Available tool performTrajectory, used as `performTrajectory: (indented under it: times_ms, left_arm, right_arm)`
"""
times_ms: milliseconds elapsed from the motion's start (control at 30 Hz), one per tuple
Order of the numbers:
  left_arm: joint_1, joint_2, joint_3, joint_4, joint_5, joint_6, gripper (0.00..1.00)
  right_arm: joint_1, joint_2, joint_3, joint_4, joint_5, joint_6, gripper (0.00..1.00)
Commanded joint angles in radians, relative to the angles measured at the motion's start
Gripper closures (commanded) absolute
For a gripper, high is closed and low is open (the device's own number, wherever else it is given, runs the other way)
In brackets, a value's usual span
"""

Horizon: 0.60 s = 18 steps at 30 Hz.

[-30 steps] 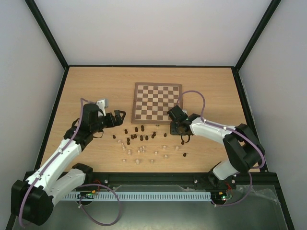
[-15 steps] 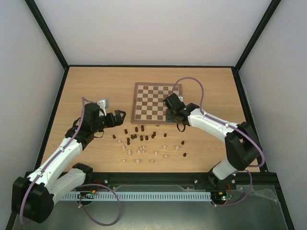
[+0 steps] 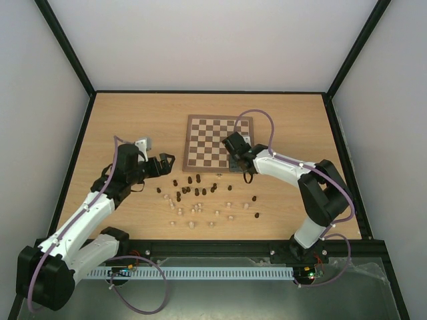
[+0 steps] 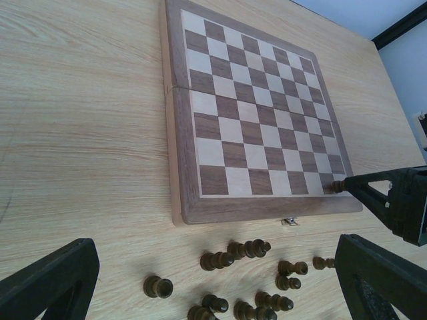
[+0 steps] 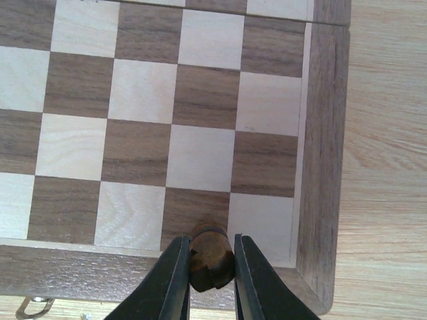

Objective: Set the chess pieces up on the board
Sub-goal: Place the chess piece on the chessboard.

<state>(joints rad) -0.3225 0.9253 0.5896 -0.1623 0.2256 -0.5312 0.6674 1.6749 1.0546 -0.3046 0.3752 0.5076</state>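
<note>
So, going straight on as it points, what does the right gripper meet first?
Probably the checkered wooden chessboard: the right gripper, shut on a dark brown chess piece, points down by its near-right corner.

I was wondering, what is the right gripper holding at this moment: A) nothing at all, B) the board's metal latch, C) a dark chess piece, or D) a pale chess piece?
C: in the right wrist view the right gripper is shut on a dark chess piece over a dark square near a corner of the board.

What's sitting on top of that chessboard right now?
Only one dark chess piece, pinched in the right fingers by its near right corner. Whether it touches the board is hidden.
</note>
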Motion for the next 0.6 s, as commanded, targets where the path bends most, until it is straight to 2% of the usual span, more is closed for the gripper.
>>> performTrajectory:
  times_ms: [0, 400, 567]
  left_arm:
    - [-0.003, 0.001, -0.014, 0.017, -0.012, -0.003, 0.0]
    - [-0.004, 0.005, -0.018, 0.011, -0.044, -0.009, 0.01]
    - [-0.003, 0.0, -0.017, 0.004, -0.054, -0.017, 0.0]
  right_arm:
    - [0.006, 0.011, -0.019, 0.025, 0.024, -0.019, 0.98]
    - [0.006, 0.056, 0.003, 0.035, -0.004, -0.029, 0.97]
    - [0.008, 0.044, 0.003, 0.026, -0.011, -0.029, 0.83]
